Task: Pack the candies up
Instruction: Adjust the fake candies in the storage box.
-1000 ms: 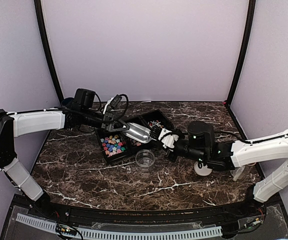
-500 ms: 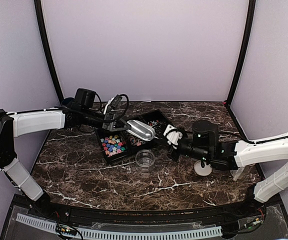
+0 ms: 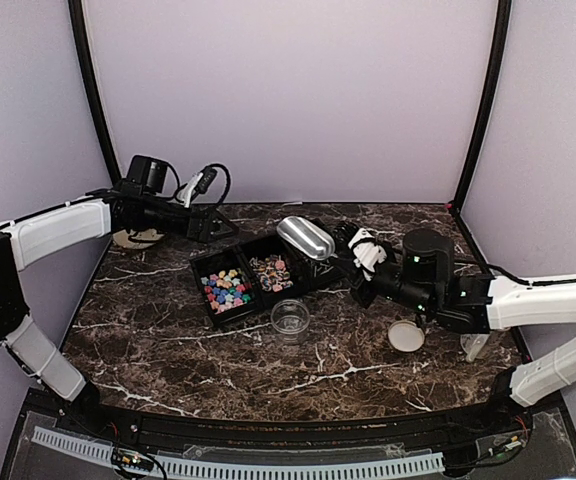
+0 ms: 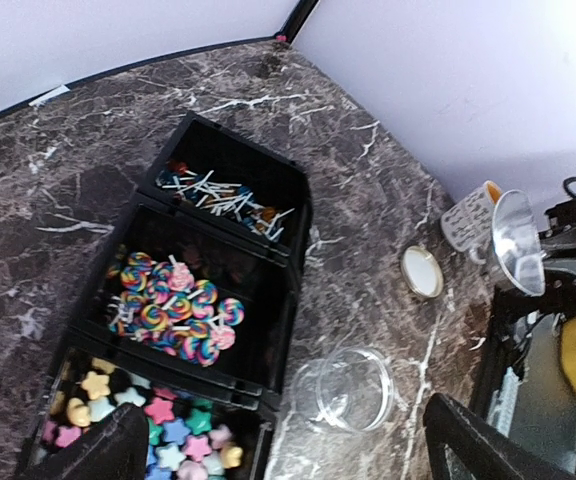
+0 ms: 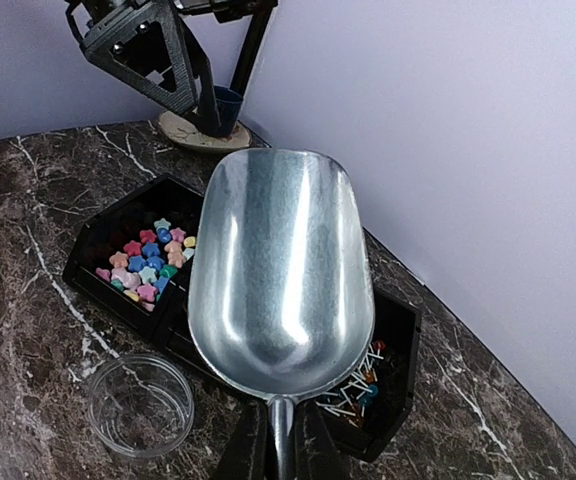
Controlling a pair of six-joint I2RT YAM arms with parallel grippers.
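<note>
The candies lie in three joined black bins (image 3: 204, 262): colourful stars (image 3: 226, 288) (image 4: 158, 425) (image 5: 148, 260) on the left, swirl lollipops (image 3: 271, 271) (image 4: 168, 305) in the middle, and small stick sweets (image 4: 218, 195) (image 5: 358, 390) on the right. My right gripper (image 3: 353, 262) (image 5: 281, 445) is shut on the handle of an empty metal scoop (image 3: 306, 238) (image 5: 280, 265), held above the right-hand bin. My left gripper (image 3: 220, 226) (image 4: 288, 455) stands open and empty, back left of the bins. A clear round container (image 3: 290, 318) (image 4: 353, 388) (image 5: 140, 402) sits empty in front of the bins.
A round tan lid (image 3: 405, 336) (image 4: 422, 272) lies on the marble right of the container. A white cup (image 4: 468, 215) stands beyond it, near my right arm. A tan disc with a blue cup (image 5: 208, 125) sits at the back left corner. Walls close in behind and at the sides.
My left gripper has opened, let go of the scoop and drawn back to the left. My right gripper has carried the scoop up and to the right, off the middle bin.
</note>
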